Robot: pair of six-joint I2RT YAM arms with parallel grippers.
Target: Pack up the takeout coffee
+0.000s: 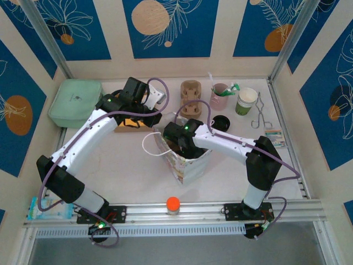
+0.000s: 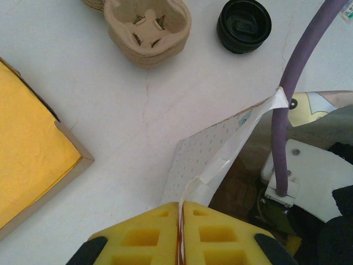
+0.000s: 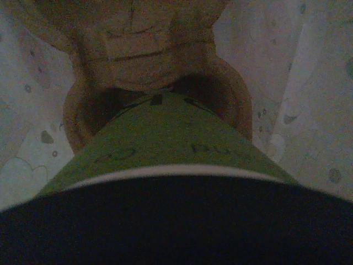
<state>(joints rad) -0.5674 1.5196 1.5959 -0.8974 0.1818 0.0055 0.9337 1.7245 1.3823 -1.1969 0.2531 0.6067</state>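
**Lidded coffee going into a carrier inside the bag**

A patterned paper bag (image 1: 187,163) stands mid-table. The right gripper (image 1: 175,144) reaches inside it; its jaws grip the takeout coffee. Inside, a cardboard carrier (image 3: 143,49) rings the base of the takeout coffee (image 3: 165,143). The left gripper (image 2: 181,212) is pinched tight on the bag's white rim. It is probably best to hold the mouth open and lower the cup straight.

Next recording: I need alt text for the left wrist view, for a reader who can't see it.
The left fingers, yellow foam, are pinched shut on the white rim of a patterned paper bag on a white table, with the right arm reaching into its open mouth. Beyond lie a cardboard cup carrier, a black lid and a box with yellow contents.
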